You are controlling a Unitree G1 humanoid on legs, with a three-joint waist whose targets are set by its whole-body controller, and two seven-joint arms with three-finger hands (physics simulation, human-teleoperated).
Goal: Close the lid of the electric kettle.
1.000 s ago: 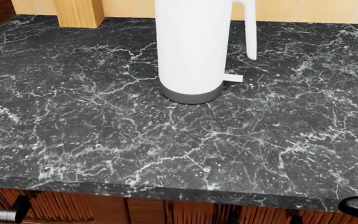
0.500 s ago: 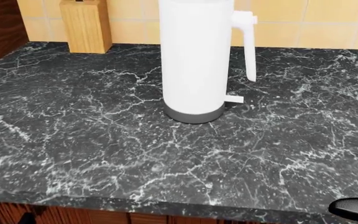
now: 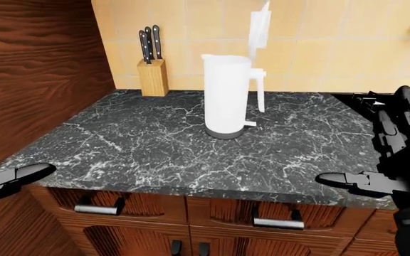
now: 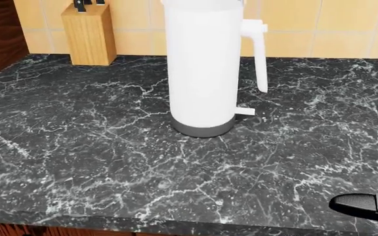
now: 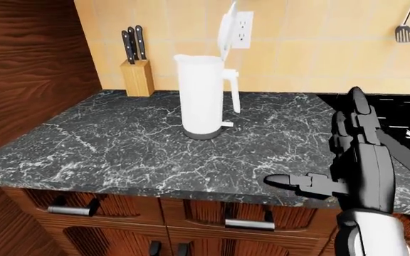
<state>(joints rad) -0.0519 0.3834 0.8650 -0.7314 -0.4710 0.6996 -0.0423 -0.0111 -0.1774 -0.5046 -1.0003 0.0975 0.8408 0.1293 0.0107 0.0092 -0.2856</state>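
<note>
Our left hand [image 3: 13, 180] hangs low by the counter [image 3: 155, 154] edge, fingers apart, empty. The kettle [image 3: 226, 96] stands mid-counter w/ lid [image 3: 260, 26] upright. Right hand [image 5: 358, 160] is spread open, well short. Risk: a sideways swipe tips the tall kettle (narrow base) vs. pressing the lid down. Head view has tilted up since 1 s ago.

Home kitchen, black marble counter [image 3: 155, 154], tiled backsplash [image 3: 319, 48], knife block [image 3: 152, 76], wooden cabinets [image 3: 212, 213]
</note>
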